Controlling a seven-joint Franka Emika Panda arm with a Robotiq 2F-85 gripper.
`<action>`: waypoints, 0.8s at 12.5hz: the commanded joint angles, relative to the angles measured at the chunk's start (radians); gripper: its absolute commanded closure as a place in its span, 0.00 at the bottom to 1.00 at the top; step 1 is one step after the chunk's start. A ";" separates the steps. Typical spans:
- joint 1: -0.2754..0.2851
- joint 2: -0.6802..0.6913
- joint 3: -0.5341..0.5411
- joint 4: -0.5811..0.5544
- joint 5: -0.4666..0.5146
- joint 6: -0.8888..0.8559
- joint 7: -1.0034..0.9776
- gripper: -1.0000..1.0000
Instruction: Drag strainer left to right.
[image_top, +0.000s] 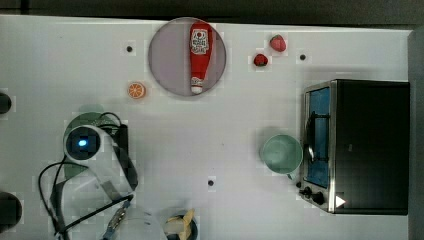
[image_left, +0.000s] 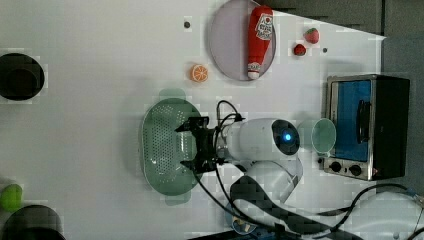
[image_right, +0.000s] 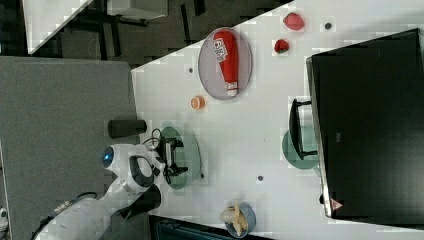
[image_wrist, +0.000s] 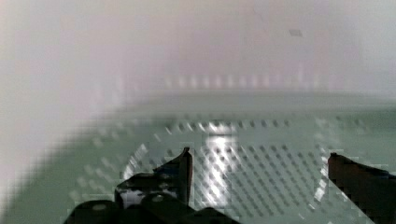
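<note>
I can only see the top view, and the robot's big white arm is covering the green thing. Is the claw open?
Observer: Yes. In the left view the claw is wide open, right over the inside of the strainer.
Operator: Does it really have holes?
Observer: Lots. The wrist view shows rows of tiny holes between the claw's two fingers.
Operator: What's the yellow thing at my bottom edge?
Observer: The right view shows it whole: a banana in a blue bowl.
</note>
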 joint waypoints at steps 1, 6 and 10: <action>0.039 0.008 -0.031 0.011 0.004 0.040 0.038 0.00; 0.039 -0.006 -0.078 -0.009 -0.016 0.044 0.036 0.00; 0.010 -0.047 -0.124 -0.051 -0.027 0.045 0.027 0.00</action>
